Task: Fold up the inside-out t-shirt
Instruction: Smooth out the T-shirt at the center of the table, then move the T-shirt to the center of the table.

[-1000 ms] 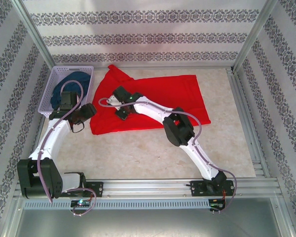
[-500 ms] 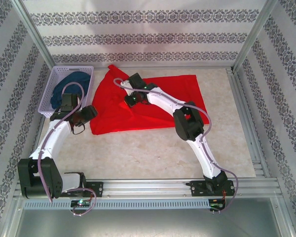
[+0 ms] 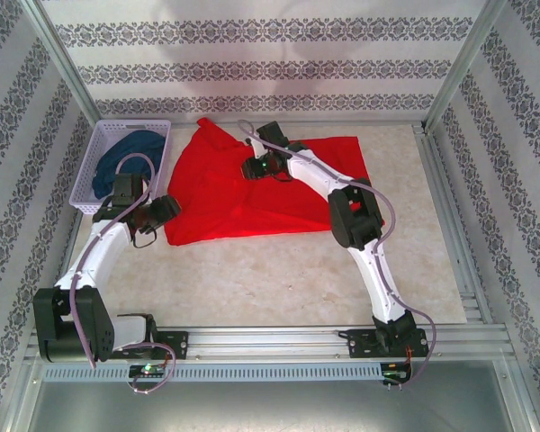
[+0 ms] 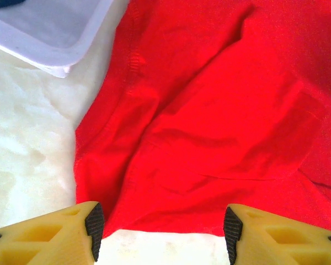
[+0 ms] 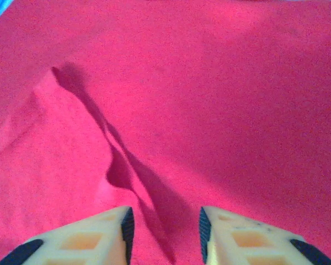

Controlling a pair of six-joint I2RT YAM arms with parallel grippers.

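Top external view shows you the red t-shirt [image 3: 225, 202] lying spread out in the upper middle of the frame. It sits just beside the white basket [image 3: 88, 175] at the upper left. Your right gripper [image 3: 259, 167] is over the top part of the shirt, fingers apart and holding nothing. Your left gripper [image 4: 161, 223] is at the shirt's lower left edge, wide apart and empty too.

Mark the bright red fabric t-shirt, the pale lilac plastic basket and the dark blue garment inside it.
Bright red fabric t-shirt [image 3: 225, 202]: top view, flat left-centre panel.
Pale lilac plastic basket [image 3: 133, 122]: top view, far rim.
Dark blue garment [image 3: 133, 144]: top view, its bunched middle.
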